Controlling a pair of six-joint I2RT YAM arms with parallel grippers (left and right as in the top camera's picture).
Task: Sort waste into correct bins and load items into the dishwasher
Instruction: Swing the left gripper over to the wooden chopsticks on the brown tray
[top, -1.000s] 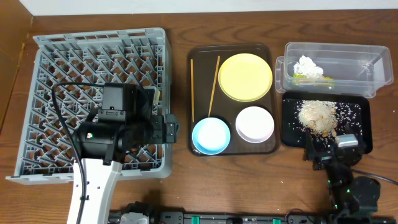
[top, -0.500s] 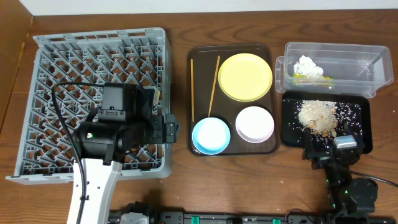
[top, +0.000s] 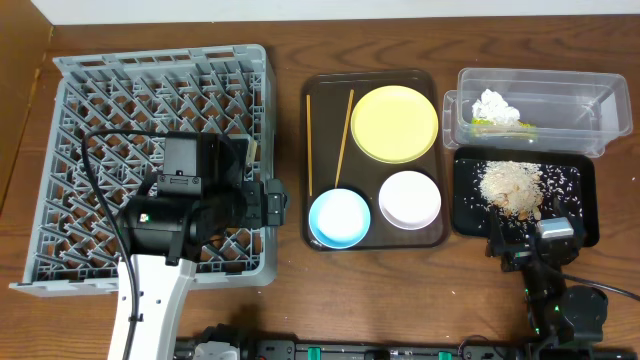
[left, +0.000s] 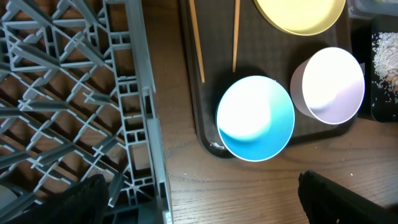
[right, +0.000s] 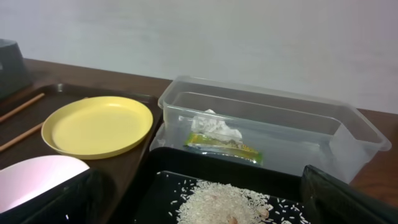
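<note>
Over right edge of grey plastic lattice dish rack (top: 160, 100), left gripper (top: 275, 205): fingers spread wide, gripping nothing.
Round light-blue bowl (top: 339, 218), round white bowl (top: 410, 199), round pale-yellow plate (top: 396, 123), thin wooden chopsticks (top: 309, 140): on dark brown serving tray (top: 320, 90), beside rack.
Right gripper (top: 528, 240): spread wide, at near edge of shallow black rectangular tray (top: 582, 200).
Beige rice-like crumbs (top: 510, 185): in black tray.
Crumpled white tissue (top: 497, 107), green-and-orange wrapper (right: 224, 147): in clear plastic rectangular tub (top: 600, 110).

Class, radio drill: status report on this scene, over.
Left fingers open, empty, at rack edge. Right fingers open, empty, near black tray. Plate, blue bowl, white bowl, chopsticks on brown tray. Nothing blocking.
</note>
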